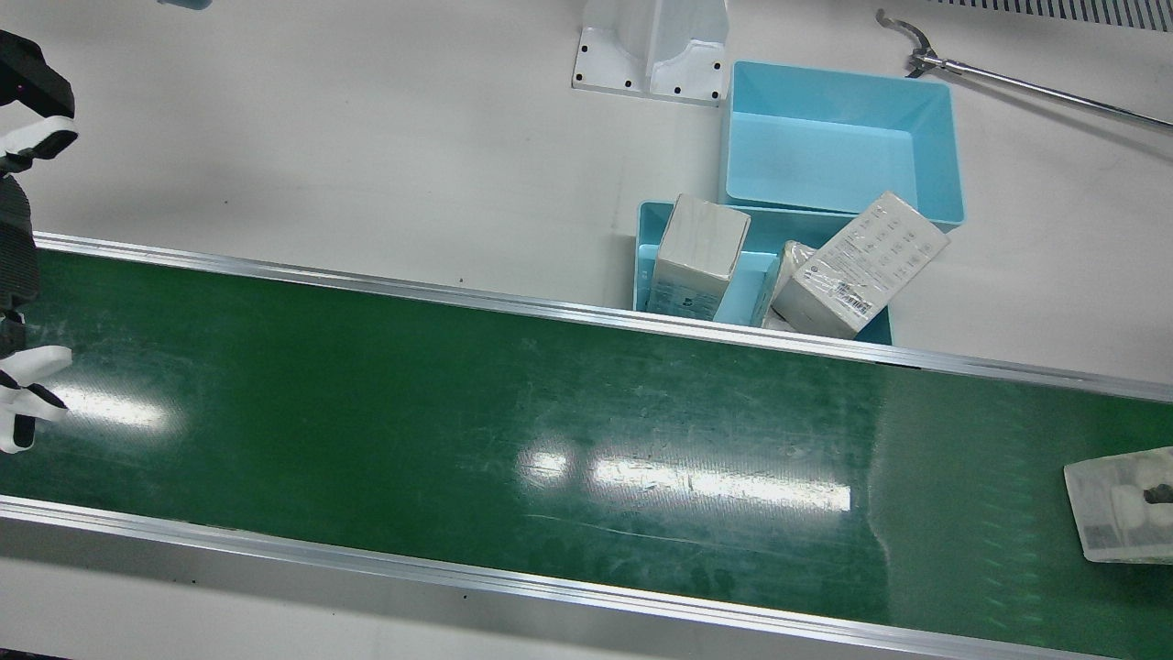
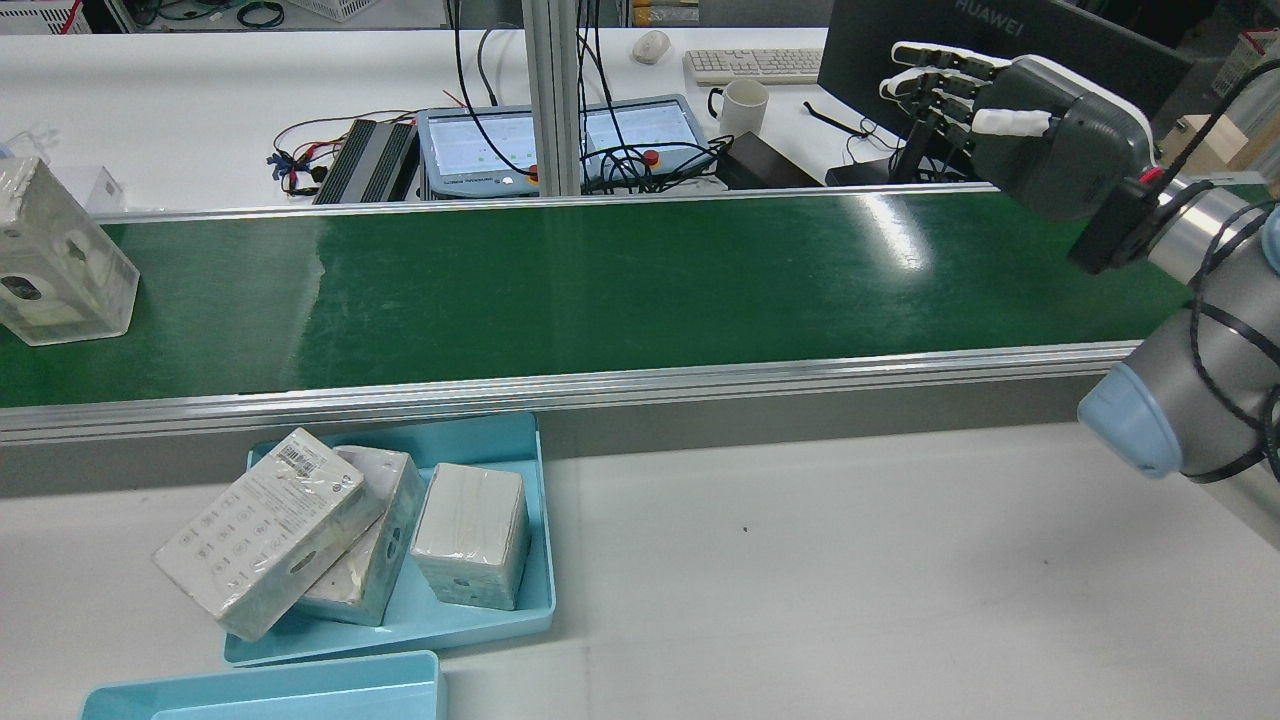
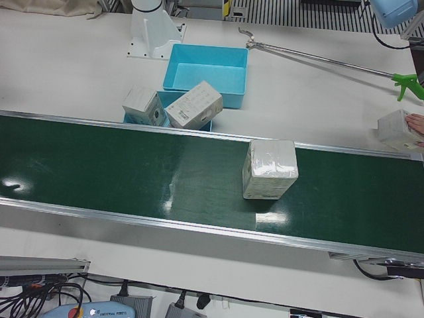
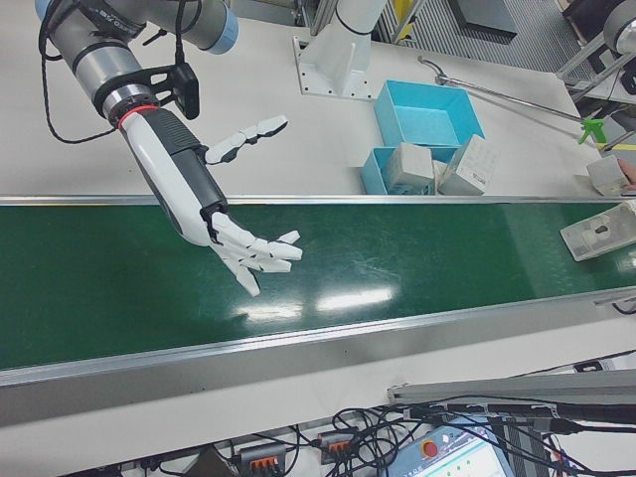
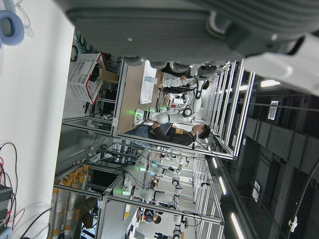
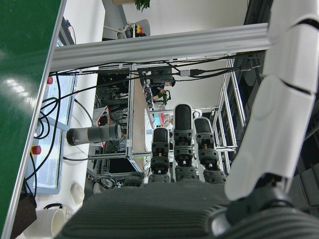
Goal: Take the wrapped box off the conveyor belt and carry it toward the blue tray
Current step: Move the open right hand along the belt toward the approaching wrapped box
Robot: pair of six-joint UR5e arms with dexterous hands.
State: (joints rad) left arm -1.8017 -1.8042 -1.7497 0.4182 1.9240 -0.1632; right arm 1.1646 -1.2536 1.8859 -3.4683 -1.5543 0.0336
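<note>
The wrapped box (image 1: 1123, 504) lies on the green conveyor belt (image 1: 458, 394), at the end on the robot's left. It also shows in the rear view (image 2: 55, 255), the left-front view (image 3: 269, 169) and the right-front view (image 4: 601, 231). My right hand (image 4: 238, 243) is open and empty, fingers spread, hovering over the belt's other end, far from the box; it also shows in the rear view (image 2: 1010, 110). My left hand (image 5: 199, 25) shows only in its own view, raised, fingers apart, holding nothing. The shallow blue tray (image 1: 644, 220) beside the belt holds three wrapped boxes.
A deeper blue bin (image 1: 843, 137) stands behind the tray. A metal grabber tool (image 1: 1008, 84) lies on the white table. A person's hand holds another box (image 3: 397, 129) on the white table beside the belt. An arm pedestal (image 1: 652, 46) stands near the bin.
</note>
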